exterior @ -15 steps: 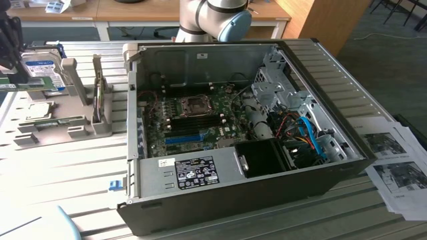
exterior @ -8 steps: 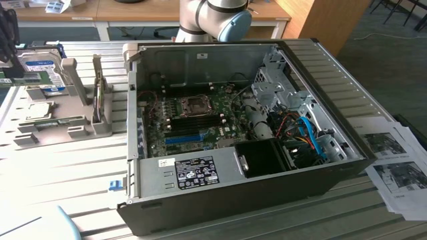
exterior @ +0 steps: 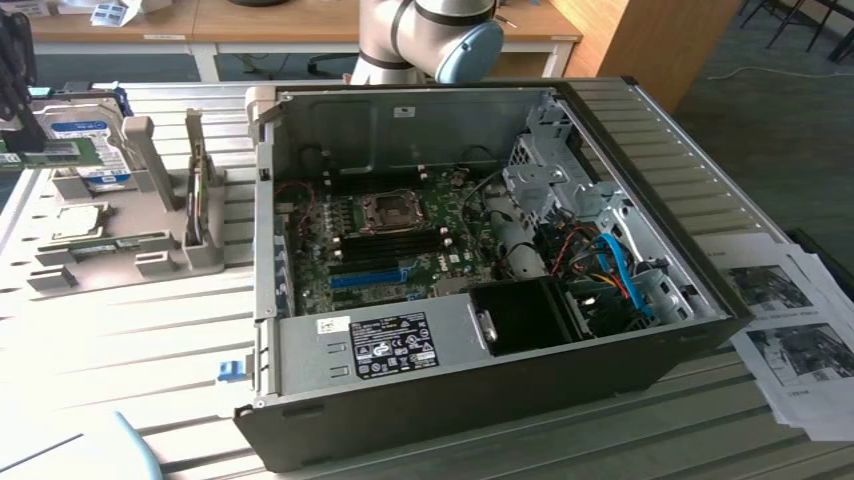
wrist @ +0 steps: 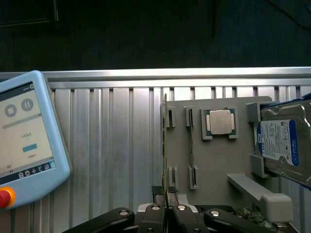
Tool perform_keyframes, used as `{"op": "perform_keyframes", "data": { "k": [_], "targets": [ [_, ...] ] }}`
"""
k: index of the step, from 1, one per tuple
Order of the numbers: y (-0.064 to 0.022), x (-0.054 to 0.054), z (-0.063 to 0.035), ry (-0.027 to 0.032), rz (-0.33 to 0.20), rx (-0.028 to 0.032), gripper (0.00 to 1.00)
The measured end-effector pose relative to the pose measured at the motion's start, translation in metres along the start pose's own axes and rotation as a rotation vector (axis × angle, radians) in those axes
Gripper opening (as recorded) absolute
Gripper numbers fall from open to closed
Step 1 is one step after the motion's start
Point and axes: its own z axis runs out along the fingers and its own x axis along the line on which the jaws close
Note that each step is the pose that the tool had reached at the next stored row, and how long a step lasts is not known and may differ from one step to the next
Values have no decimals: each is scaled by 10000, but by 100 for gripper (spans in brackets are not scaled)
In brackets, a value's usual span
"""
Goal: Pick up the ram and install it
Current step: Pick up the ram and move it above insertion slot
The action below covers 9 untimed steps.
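The ram (wrist: 164,145) is a thin green board seen edge-on, and my gripper (wrist: 165,195) is shut on its near end. It hangs just above the grey holder (wrist: 214,165) beside a slot pair. In the exterior view the gripper (exterior: 19,135) is at the far left edge, with the green ram (exterior: 56,154) sticking out of it above the holder (exterior: 127,265). The open computer case (exterior: 467,330) lies in the middle, its motherboard (exterior: 387,250) showing dark memory slots (exterior: 390,243) below the CPU socket (exterior: 394,208).
The holder also carries a second thin stick (wrist: 191,145), a square silver CPU (wrist: 219,121) and a blue-labelled hard drive (wrist: 279,145). A light-blue teach pendant (wrist: 24,141) lies on the ribbed metal table. Printed papers (exterior: 787,320) lie at the exterior view's right.
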Motion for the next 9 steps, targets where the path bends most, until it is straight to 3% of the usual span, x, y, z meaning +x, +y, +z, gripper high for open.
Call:
{"op": "perform_keyframes", "data": {
  "k": [5, 9],
  "targets": [
    [0, 1, -8, -120, -4, 41, 11],
    [1, 3, -31, -142, -5, 49, 11]
  ]
}}
